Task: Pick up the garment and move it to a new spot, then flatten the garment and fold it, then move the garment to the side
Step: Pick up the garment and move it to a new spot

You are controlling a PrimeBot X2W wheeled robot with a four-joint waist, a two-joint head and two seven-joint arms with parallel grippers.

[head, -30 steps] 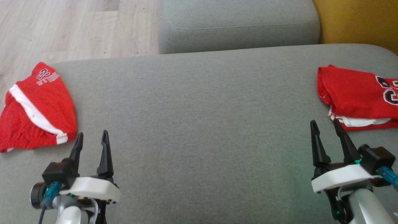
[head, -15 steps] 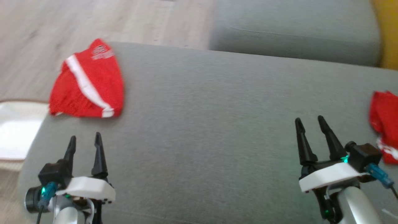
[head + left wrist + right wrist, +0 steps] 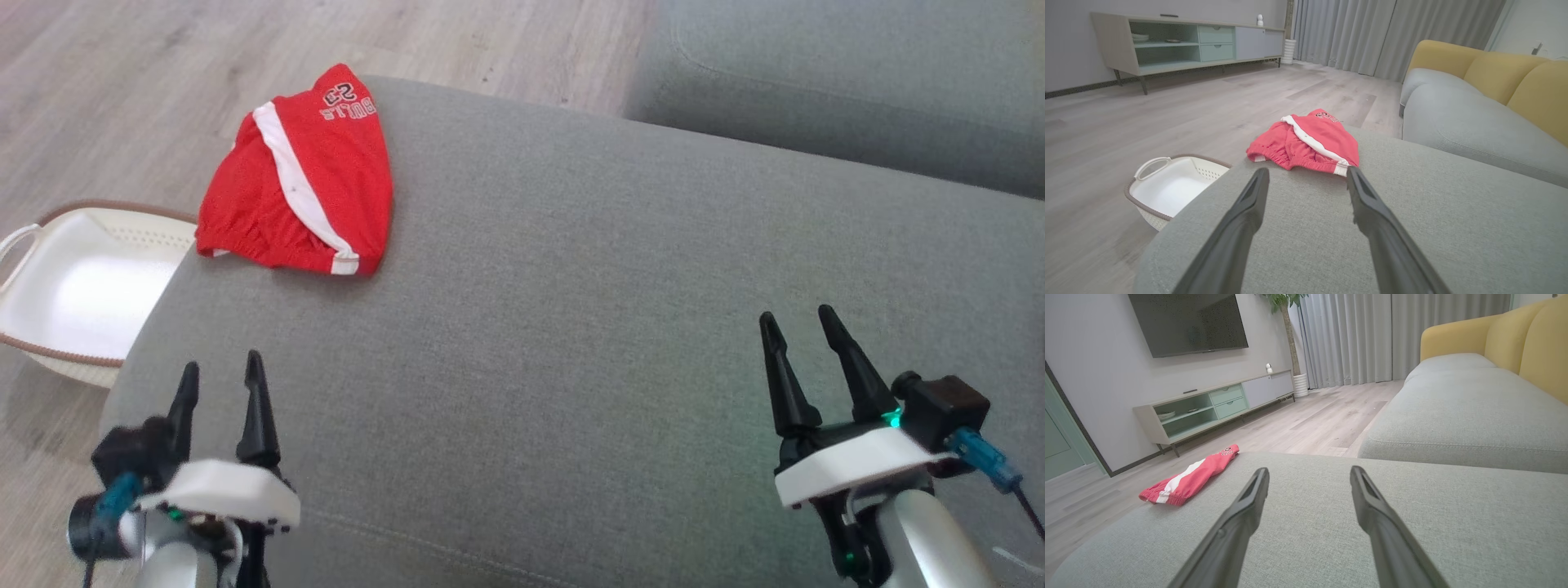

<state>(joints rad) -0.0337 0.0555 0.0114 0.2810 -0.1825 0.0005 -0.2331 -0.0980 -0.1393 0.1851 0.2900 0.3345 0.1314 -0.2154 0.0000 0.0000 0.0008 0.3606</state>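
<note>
A folded red garment with a white stripe and lettering lies at the far left corner of the grey cushion. It also lies just beyond my left fingers, as the garment in the left wrist view, and far to the left as the garment in the right wrist view. My left gripper hovers open and empty over the near left of the cushion, short of the garment. My right gripper stands open and empty over the near right.
A white basket with a brown rim sits on the wooden floor left of the cushion. A second grey seat with yellow backrests lies beyond. A low cabinet stands against the far wall.
The camera has turned left: the garment has shifted toward the middle of the view, the second red garment at the right has left it, and the basket has come in. Both grippers stay open.
</note>
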